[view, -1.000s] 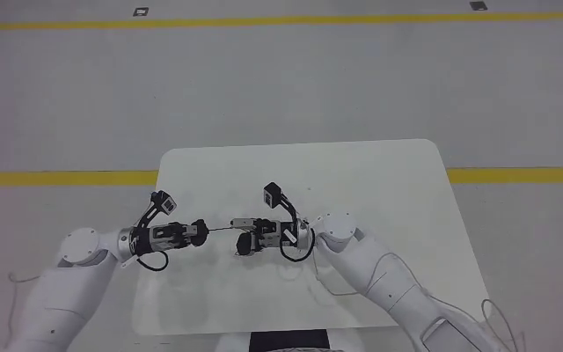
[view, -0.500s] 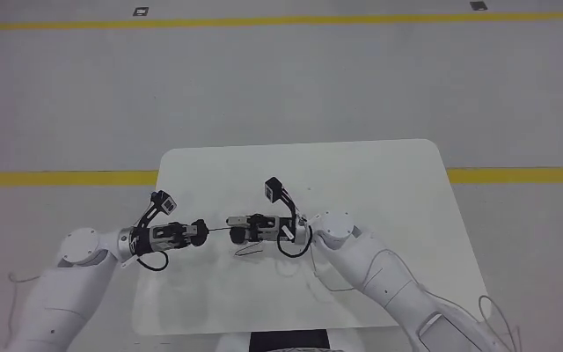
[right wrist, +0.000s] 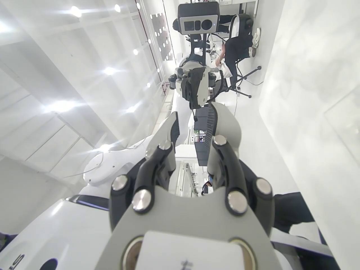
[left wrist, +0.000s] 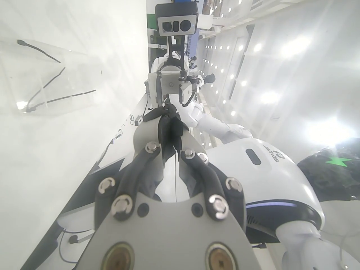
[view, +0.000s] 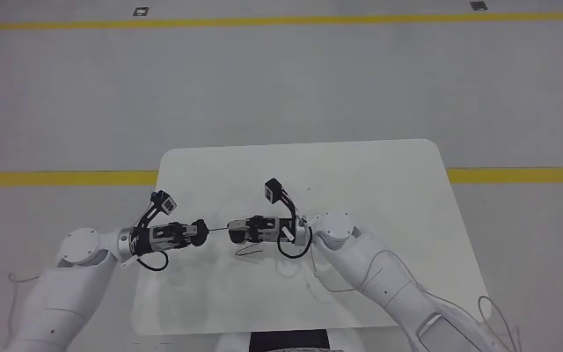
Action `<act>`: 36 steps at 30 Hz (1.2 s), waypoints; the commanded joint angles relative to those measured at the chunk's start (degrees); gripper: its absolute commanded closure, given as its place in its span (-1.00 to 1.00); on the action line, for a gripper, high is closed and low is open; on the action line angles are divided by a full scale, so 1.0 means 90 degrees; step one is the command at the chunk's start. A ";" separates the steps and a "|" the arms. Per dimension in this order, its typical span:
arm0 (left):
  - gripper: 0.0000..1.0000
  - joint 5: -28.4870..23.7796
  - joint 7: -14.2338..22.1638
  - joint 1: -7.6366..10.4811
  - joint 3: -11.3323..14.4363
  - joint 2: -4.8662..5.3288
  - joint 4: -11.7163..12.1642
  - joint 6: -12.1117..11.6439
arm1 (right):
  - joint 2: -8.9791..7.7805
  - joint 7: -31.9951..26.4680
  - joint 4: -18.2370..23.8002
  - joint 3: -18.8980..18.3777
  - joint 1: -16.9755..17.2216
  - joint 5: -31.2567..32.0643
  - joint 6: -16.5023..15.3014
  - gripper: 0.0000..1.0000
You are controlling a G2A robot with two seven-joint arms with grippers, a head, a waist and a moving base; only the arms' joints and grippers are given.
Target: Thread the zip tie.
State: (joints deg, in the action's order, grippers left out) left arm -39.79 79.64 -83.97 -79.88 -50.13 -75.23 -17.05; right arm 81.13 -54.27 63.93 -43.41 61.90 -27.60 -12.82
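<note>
Left gripper [view: 203, 231] is clamped on the zip tie [view: 217, 230], which runs right above the table [view: 378, 176]. Right gripper [view: 232, 230] has moved in leftward. Its fingers are parted, with the end of the tie seen between them. The gap is nearly closed, so I judge insertion close. No readable label on the tie.
</note>
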 commanded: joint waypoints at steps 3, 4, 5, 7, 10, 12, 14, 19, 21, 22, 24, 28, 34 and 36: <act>1.00 0.0000 0.0000 0.0000 0.0000 0.0000 0.0000 0.0000 | 0.0005 0.0007 -0.0005 -0.0003 0.0005 0.0017 0.0012 0.94; 1.00 0.0000 0.0000 0.0000 0.0000 0.0000 0.0000 0.0000 | 0.0007 0.0010 -0.0012 -0.0001 0.0007 0.0027 0.0019 1.00; 1.00 0.0000 0.0000 0.0000 0.0000 0.0000 0.0000 0.0000 | 0.0009 0.0011 -0.0014 0.0000 0.0008 0.0033 0.0023 1.00; 1.00 0.0000 0.0000 0.0000 0.0000 0.0000 0.0000 0.0000 | 0.0012 0.0018 -0.0021 0.0001 0.0012 0.0049 0.0030 1.00; 1.00 0.0000 0.0000 0.0000 0.0000 0.0000 0.0000 0.0000 | 0.0014 0.0027 -0.0019 -0.0004 0.0020 0.0069 0.0035 1.00; 1.00 0.0000 0.0000 0.0000 0.0000 0.0000 0.0000 0.0000 | 0.0013 0.0035 -0.0015 -0.0009 0.0026 0.0087 0.0032 1.00; 1.00 0.0000 0.0000 0.0000 0.0000 0.0000 0.0000 0.0000 | 0.0011 0.0036 -0.0002 -0.0019 0.0039 0.0104 0.0028 1.00; -1.00 0.0114 -0.0138 -0.0006 0.0057 -0.0008 -0.0116 -0.0049 | 0.0000 -0.0112 -0.0035 -0.0113 0.0085 -0.0136 0.0048 1.00; -1.00 0.0215 -0.0123 -0.0023 0.0073 -0.0002 -0.0163 -0.0165 | -0.0005 -0.0167 -0.0099 -0.0152 0.0063 -0.0168 0.0035 1.00; -1.00 0.0230 -0.0082 -0.0021 0.0075 0.0000 -0.0183 -0.0242 | -0.0006 -0.0173 -0.0112 -0.0163 0.0059 -0.0175 0.0028 1.00; -1.00 0.0205 0.0000 -0.0012 0.0079 0.0002 -0.0183 -0.0270 | -0.0007 -0.0195 -0.0132 -0.0184 0.0053 -0.0194 0.0019 1.00; -1.00 0.0138 0.0000 0.0023 0.0106 -0.0024 -0.0215 -0.0270 | 0.0005 -0.0310 -0.0210 -0.0200 0.0042 -0.0330 0.0002 1.00; -1.00 0.0134 0.0000 0.0051 0.0167 -0.0044 -0.0281 -0.0270 | 0.0029 -0.0511 -0.0265 -0.0169 0.0022 -0.0470 -0.0060 1.00; -1.00 0.0134 0.0000 0.0051 0.0167 -0.0044 -0.0281 -0.0270 | 0.0029 -0.0511 -0.0265 -0.0169 0.0022 -0.0470 -0.0060 1.00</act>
State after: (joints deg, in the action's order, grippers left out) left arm -38.58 79.64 -83.51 -78.38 -50.53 -77.76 -19.48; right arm 81.39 -58.88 61.55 -44.93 62.09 -31.85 -13.38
